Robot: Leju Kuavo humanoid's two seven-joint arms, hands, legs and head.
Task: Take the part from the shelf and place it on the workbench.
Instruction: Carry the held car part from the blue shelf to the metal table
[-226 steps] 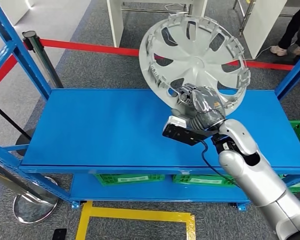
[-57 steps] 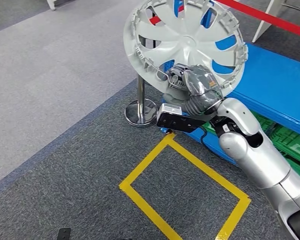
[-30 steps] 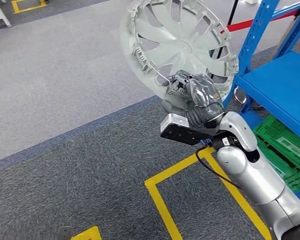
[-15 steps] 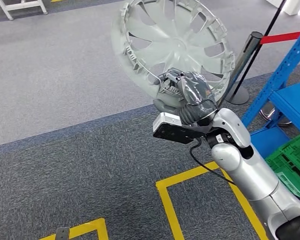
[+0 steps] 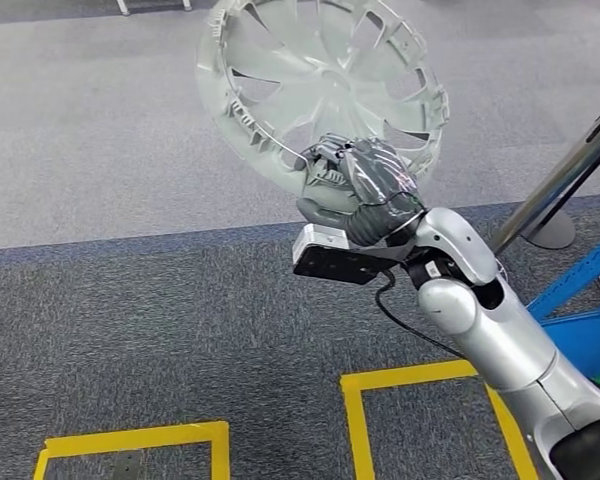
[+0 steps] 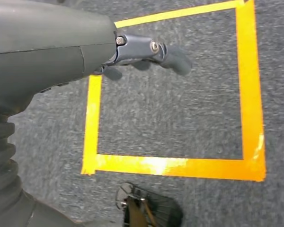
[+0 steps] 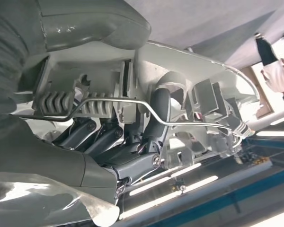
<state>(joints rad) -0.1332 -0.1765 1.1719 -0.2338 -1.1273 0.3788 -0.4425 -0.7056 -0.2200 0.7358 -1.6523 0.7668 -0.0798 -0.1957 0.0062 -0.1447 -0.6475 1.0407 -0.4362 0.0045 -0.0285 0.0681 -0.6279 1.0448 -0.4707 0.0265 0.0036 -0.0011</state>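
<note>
A round silver-grey hubcap (image 5: 323, 90) with spoke-shaped openings and a clipped rim is hanging in the air, tilted with its ribbed inner side showing. Its lower edge is sitting in the right robot hand (image 5: 357, 185), the rest rising above and beyond that robot hand.

You've got a pale silver-grey wheel cover (image 5: 320, 90) in that grey right hand (image 5: 361, 185), your silver arm (image 5: 501, 345) over speckled dark grey carpet (image 5: 169, 330), yellow tape (image 5: 135, 438) squares, and a blue shelf frame (image 5: 576, 290) alongside.
</note>
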